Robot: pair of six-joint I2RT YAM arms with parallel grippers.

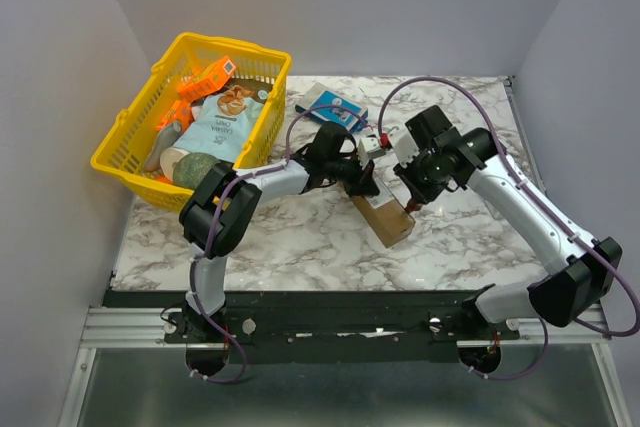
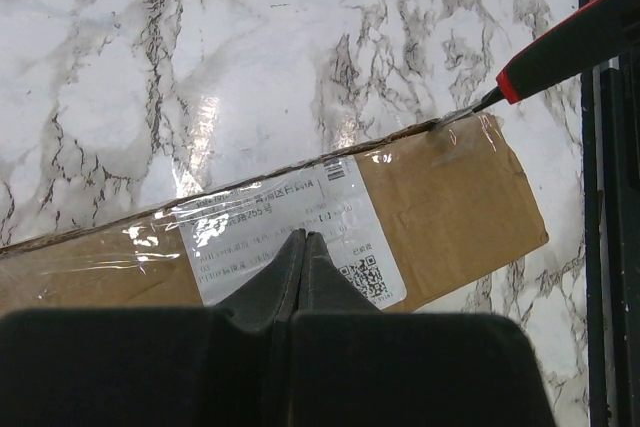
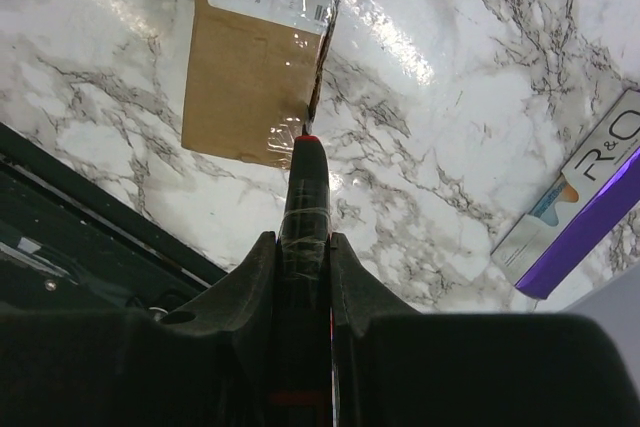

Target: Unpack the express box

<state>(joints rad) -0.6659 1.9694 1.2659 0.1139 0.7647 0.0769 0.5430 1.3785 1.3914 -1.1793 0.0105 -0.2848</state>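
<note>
The express box lies on the marble table, a long brown carton under clear tape with a white shipping label. My left gripper is shut with nothing in it, its tips down over the label. My right gripper is shut on a black-handled cutter with a red tip. The blade point meets the box's taped top edge near its end. The same cutter reaches in from the upper right of the left wrist view. In the top view both grippers crowd over the box.
A yellow basket holding several packets stands at the back left. A small blue-and-white box lies behind the arms; another box with a purple side lies under the right arm. The table's black front rail runs close to the box end.
</note>
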